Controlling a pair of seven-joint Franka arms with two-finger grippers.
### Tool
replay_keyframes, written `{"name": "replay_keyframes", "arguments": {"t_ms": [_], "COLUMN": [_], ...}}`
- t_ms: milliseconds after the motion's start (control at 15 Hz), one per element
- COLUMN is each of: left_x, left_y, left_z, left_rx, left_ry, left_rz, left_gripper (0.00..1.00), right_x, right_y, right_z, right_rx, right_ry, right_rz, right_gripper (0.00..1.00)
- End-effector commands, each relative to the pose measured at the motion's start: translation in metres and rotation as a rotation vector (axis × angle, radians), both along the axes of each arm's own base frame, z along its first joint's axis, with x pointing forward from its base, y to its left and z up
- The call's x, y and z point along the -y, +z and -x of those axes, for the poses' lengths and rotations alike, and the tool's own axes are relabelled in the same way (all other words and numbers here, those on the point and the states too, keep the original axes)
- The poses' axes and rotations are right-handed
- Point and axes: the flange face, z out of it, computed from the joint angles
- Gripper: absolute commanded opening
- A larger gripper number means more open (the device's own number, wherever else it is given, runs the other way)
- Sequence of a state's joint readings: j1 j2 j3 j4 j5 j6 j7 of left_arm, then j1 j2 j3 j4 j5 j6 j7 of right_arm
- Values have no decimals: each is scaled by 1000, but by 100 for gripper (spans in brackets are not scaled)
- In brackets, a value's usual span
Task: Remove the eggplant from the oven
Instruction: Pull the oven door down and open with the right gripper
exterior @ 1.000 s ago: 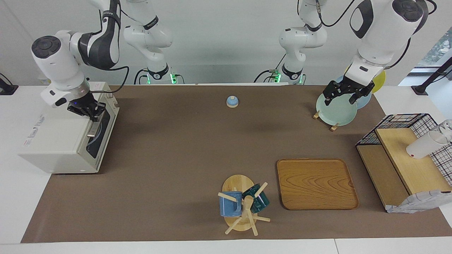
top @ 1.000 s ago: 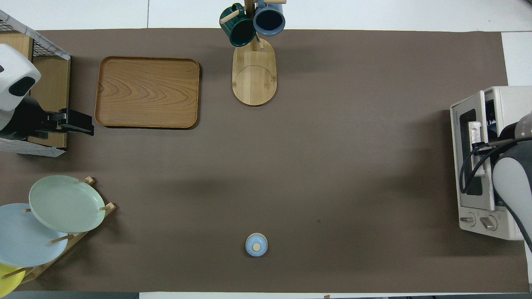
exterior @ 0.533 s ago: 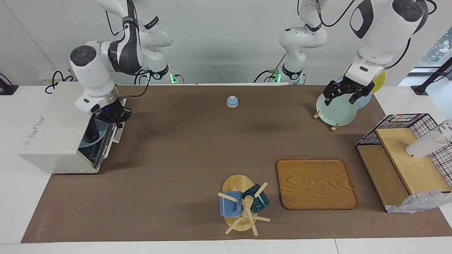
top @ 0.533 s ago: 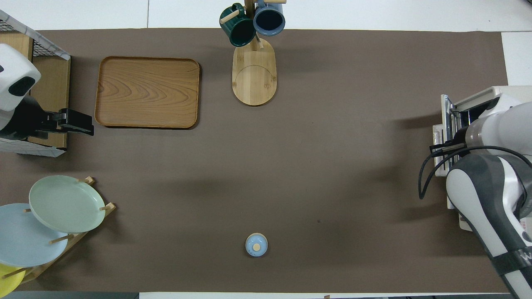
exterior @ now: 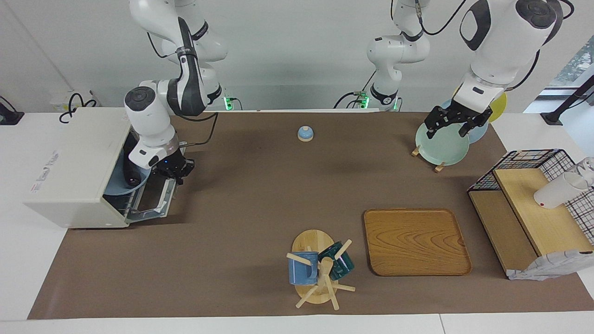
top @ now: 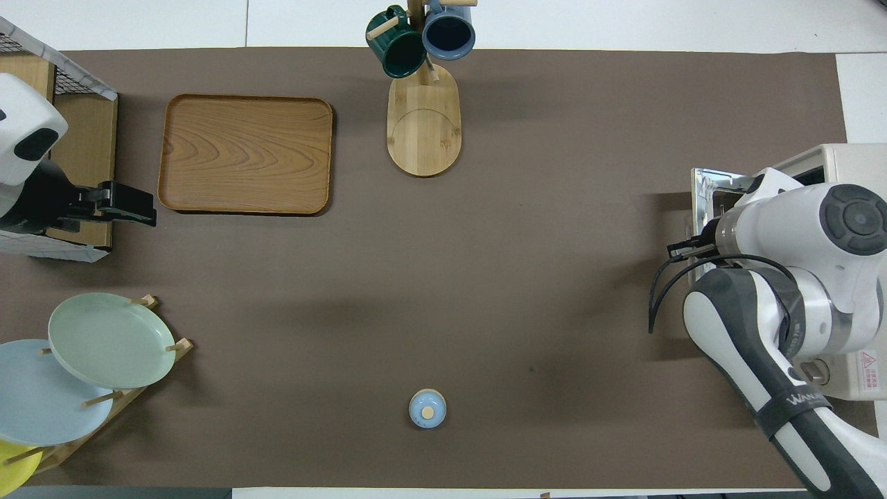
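The cream-white oven point(exterior: 69, 162) stands at the right arm's end of the table, and its glass door point(exterior: 155, 197) hangs down, nearly flat. My right gripper point(exterior: 175, 172) is shut on the silver handle at the door's outer edge. In the oven's mouth a dark eggplant point(exterior: 132, 176) lies on a blue plate point(exterior: 117, 188), partly hidden by my right wrist. In the overhead view my right arm covers most of the oven point(top: 852, 163), and only the door's corner point(top: 707, 184) shows. My left gripper point(exterior: 452, 124) waits open over the plate rack.
Plates stand in a rack point(exterior: 441, 144) at the left arm's end, beside a wire basket shelf point(exterior: 529, 204) with a white cup. A wooden tray point(exterior: 415, 241) and a mug tree point(exterior: 318, 269) sit farther from the robots. A small blue lidded dish point(exterior: 305, 133) lies near the robots.
My right gripper has swung the oven door from almost closed down and outward to open, which uncovers the plate and eggplant inside. The left arm has not moved.
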State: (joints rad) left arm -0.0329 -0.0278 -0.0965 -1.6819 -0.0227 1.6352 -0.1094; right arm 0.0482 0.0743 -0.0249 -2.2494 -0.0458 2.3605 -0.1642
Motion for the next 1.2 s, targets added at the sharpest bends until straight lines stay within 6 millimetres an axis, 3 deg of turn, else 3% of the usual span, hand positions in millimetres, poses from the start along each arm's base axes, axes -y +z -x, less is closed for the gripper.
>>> {"name": "replay_keyframes", "arguments": {"t_ms": [0,333,600,1000,1133], "left_x": [-4,-4,-7,-8,-9], "left_y": [4,4,4,4,4], "left_z": [3,4,4,4,3], "left_rx": [2,4,2,2,4], "left_ry": [8,8,14,15,17], "left_rz": [-2,-2,-2,-2,-2], "left_gripper": [100,100,100,100,100], "right_x": [36,32,0,-12,-12], "right_y": [-15,-17,-17,-15,-6], "right_z": [-8,-6,-6,-6,-12], "right_rx": [21,21,29,8,8], "right_ry": [-62,-63,-79,-66,-68], "right_rz": [31,30,24,27,24], "right_gripper": [0,0,0,0,0]}}
